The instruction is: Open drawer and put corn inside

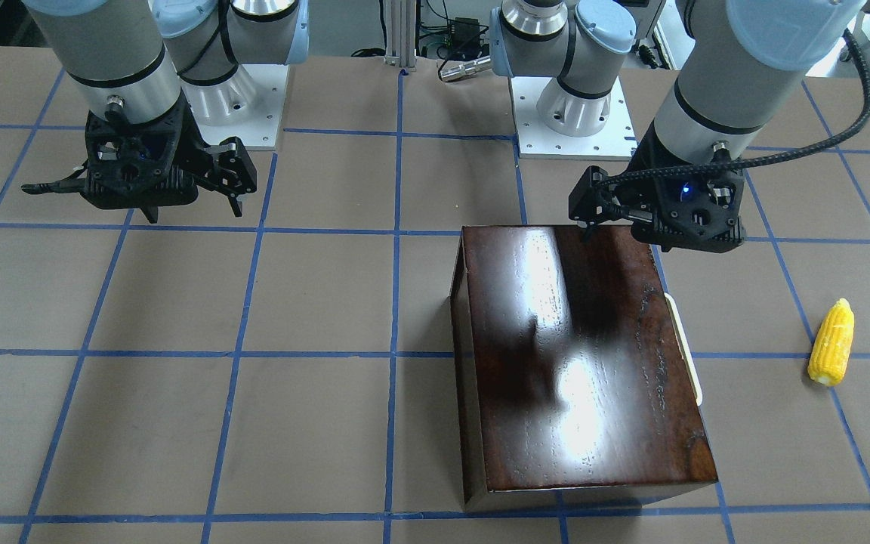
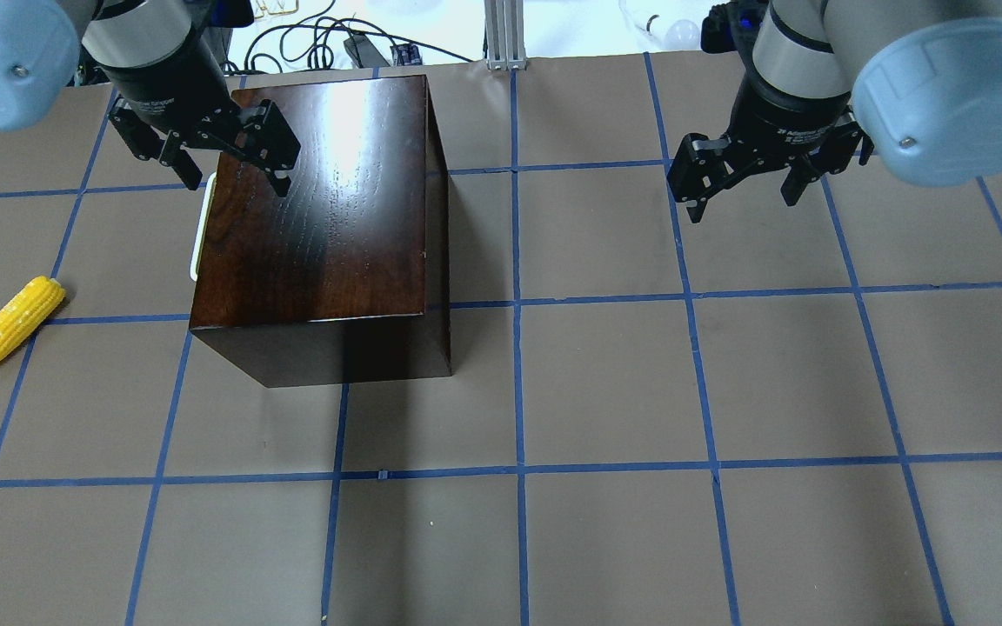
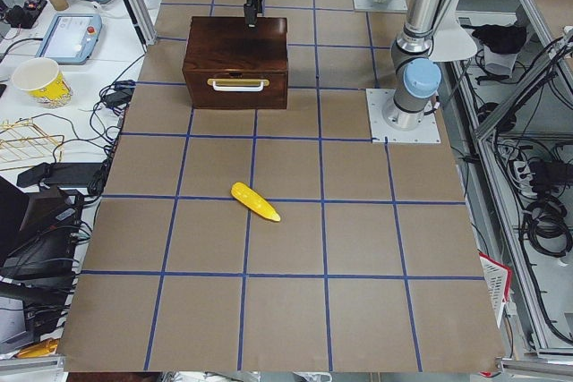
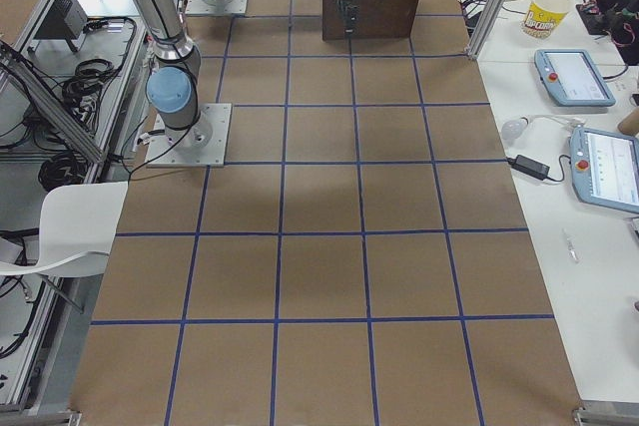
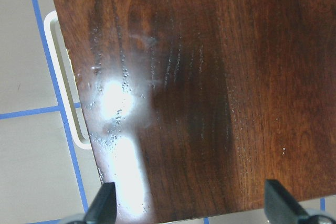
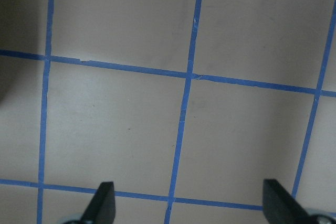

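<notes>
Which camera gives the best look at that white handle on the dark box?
The exterior left view: it faces the drawer front, so the whole handle shows. Overhead, front-facing and left wrist views catch only its edge past the box top. Exterior right and right wrist views miss it.

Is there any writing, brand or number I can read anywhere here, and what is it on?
Nothing reads clearly.
White lettering on the right arm's black wrist ring: too small to read.
Same on the left arm's wrist ring: too small.
Print on the yellow paper cup: blurred.
The wooden box and the corn bear none.
</notes>
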Controlling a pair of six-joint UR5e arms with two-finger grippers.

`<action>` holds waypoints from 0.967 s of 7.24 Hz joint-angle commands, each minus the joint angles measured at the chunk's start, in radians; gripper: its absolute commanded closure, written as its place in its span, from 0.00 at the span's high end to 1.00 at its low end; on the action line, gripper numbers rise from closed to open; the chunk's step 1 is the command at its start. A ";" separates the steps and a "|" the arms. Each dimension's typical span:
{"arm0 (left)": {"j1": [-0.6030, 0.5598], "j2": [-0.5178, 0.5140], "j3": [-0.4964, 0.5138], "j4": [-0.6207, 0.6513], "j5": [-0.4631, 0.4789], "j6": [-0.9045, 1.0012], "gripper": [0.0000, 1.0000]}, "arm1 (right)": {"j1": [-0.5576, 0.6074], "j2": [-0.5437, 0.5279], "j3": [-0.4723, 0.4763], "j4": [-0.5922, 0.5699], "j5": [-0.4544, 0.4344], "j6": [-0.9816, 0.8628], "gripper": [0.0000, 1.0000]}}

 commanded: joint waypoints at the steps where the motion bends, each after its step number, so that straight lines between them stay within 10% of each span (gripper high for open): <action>1: 0.000 -0.002 -0.001 0.000 0.002 0.001 1.00 | -0.002 0.000 0.000 0.000 0.000 0.000 1.00; 7: 0.015 -0.015 0.013 0.006 -0.002 0.013 1.00 | 0.001 0.000 0.000 0.000 0.000 0.000 1.00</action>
